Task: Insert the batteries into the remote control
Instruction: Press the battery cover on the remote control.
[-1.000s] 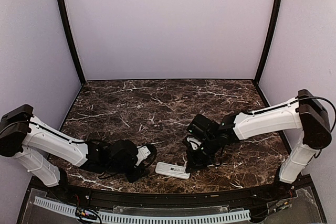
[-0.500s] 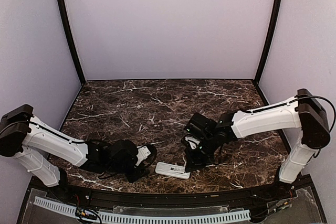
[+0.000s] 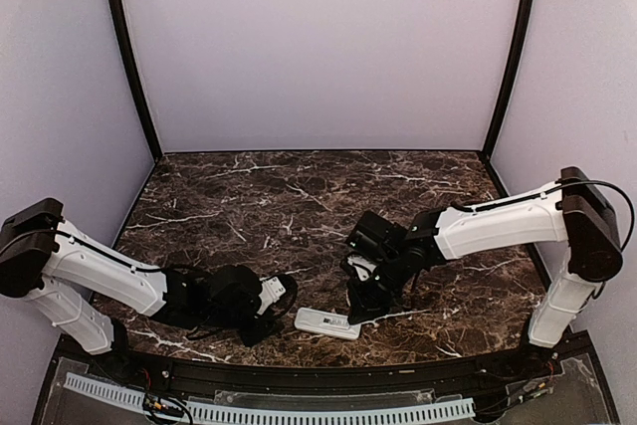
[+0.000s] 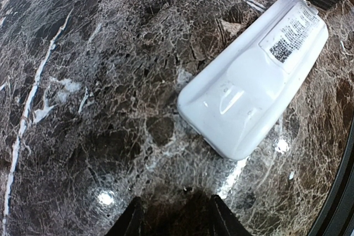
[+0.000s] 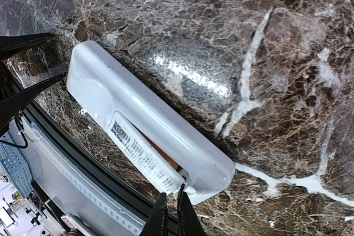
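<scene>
The white remote control [image 3: 326,322] lies back up near the table's front edge. It also shows in the left wrist view [image 4: 254,87] and the right wrist view [image 5: 160,114]. Its labelled battery cover [image 5: 142,156] sits slightly raised, and the orange-red battery [image 5: 166,157] shows in the gap under it. The blue battery is hidden. My right gripper [image 5: 170,207] is shut, its tips touching the cover's end at the remote's right end. My left gripper [image 4: 176,220] is open and empty, low on the table just short of the remote's left end.
The dark marble table [image 3: 299,206] stretches back to the lilac walls. The table's black front rim [image 5: 72,153] runs right beside the remote. My left gripper's open fingers [image 5: 25,42] show at the left edge of the right wrist view.
My right arm has shifted slightly to the left over the remote's right end. The left arm and the remote have not visibly moved.
</scene>
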